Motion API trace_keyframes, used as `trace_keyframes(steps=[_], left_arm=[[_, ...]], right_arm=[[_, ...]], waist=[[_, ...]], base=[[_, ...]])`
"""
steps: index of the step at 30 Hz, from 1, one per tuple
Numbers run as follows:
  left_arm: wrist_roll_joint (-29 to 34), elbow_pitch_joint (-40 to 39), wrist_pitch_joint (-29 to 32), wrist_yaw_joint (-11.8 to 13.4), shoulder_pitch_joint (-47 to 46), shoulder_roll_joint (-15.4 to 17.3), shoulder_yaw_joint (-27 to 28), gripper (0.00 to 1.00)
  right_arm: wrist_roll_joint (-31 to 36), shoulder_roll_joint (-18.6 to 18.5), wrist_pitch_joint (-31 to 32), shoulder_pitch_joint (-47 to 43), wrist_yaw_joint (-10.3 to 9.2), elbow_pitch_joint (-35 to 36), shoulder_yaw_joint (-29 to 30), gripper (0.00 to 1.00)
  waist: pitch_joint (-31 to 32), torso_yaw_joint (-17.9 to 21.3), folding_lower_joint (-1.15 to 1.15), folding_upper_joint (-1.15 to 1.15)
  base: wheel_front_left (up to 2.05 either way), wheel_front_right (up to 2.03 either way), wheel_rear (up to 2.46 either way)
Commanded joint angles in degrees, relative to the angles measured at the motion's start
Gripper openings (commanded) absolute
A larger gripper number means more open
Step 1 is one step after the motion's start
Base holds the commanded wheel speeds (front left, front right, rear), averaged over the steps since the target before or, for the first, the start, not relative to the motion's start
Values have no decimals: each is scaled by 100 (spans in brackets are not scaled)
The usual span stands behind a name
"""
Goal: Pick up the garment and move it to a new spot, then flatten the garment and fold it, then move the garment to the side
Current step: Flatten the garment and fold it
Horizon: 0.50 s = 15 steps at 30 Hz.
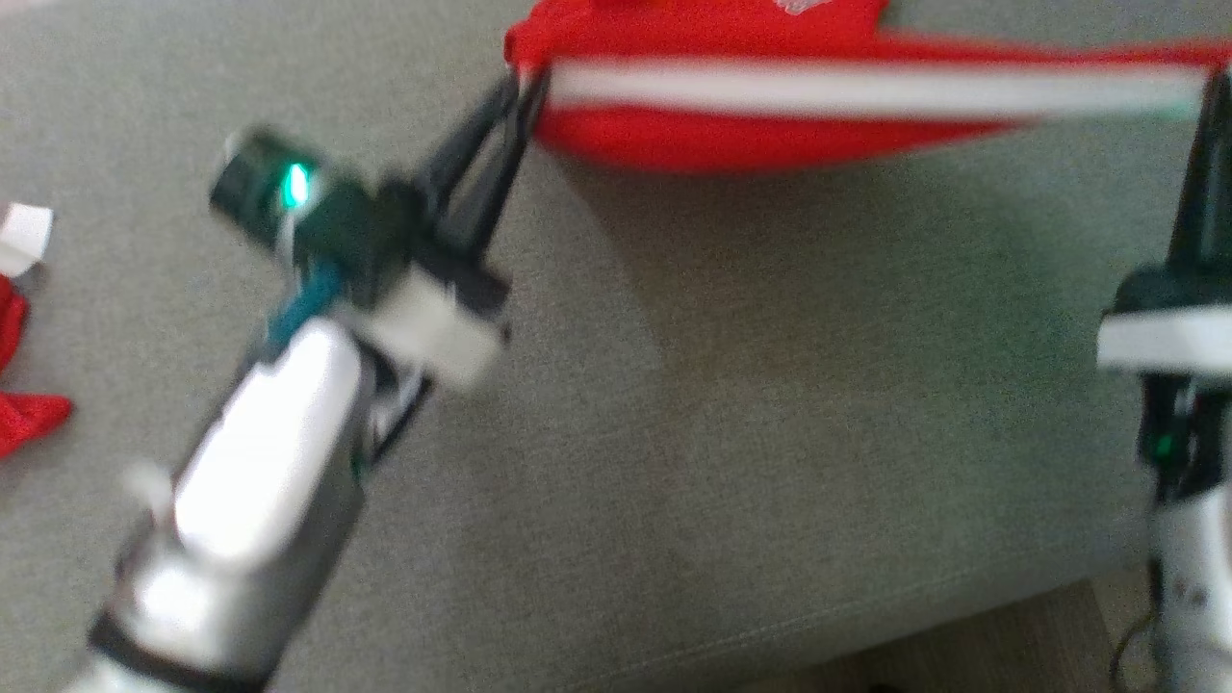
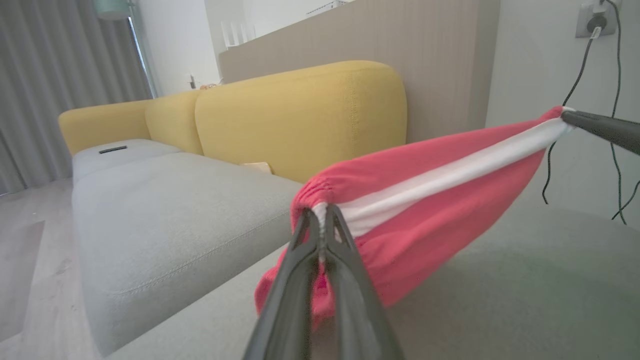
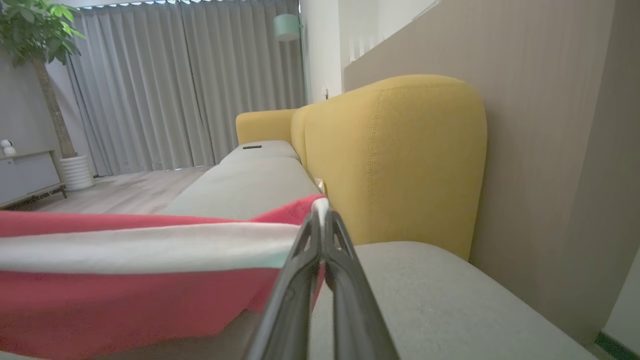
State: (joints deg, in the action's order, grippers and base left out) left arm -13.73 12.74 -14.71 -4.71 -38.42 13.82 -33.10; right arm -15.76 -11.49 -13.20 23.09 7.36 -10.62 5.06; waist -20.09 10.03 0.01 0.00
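The garment (image 1: 731, 135) is red with a white band, stretched taut between both grippers above the grey sofa seat (image 1: 770, 404). My left gripper (image 1: 525, 82) is shut on its left end, where the cloth bunches at the fingertips. My right gripper (image 1: 1215, 77) is shut on the right end at the head view's edge. In the left wrist view the garment (image 2: 430, 200) hangs from my left gripper (image 2: 322, 212) across to the right gripper's fingers (image 2: 600, 127). In the right wrist view the garment (image 3: 140, 270) runs leftward from my right gripper (image 3: 320, 212).
Another red and white cloth (image 1: 19, 318) lies at the seat's left edge. Yellow back cushions (image 2: 300, 115) stand behind the seat, against a beige wall (image 3: 550, 125). The seat's front edge and wooden floor (image 1: 962, 654) lie at the bottom right. Cables (image 2: 575, 100) hang from a wall socket.
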Motion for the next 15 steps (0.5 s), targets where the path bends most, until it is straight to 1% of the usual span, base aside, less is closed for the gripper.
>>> trace_keyframes(steps=[1, 4, 6, 10, 13, 15], left_arm=[[153, -382, -28, 99, 113, 200, 310, 0], [487, -914, -29, 280, 1138, 262, 438, 0], [556, -1144, -29, 395, 1745, 224, 533, 0], [745, -1489, -29, 554, 2660, 204, 668, 0], [798, -1727, -29, 630, 3141, 124, 733, 0], [838, -1865, -29, 595, 3399, 106, 705, 0]], right_arm=[[-58, 18, -75, -176, 13, 338, -9, 0], [-23, 234, 25, -918, 13, 774, 123, 0], [14, 339, 194, -1356, 13, 1044, 126, 0], [61, 452, 555, -2028, 13, 1577, 95, 0], [86, 451, 823, -2421, 13, 1984, 152, 0], [91, 434, 1016, -2651, 13, 2286, 225, 0]], waist=[[199, -23, -1, 0], [464, -51, -1, 0], [645, -70, -1, 0], [902, -109, -1, 0], [970, -186, -1, 0], [962, -258, -1, 0]], base=[[0, 0, 0], [0, 0, 0], [0, 0, 0], [0, 0, 0], [0, 0, 0], [0, 0, 0]])
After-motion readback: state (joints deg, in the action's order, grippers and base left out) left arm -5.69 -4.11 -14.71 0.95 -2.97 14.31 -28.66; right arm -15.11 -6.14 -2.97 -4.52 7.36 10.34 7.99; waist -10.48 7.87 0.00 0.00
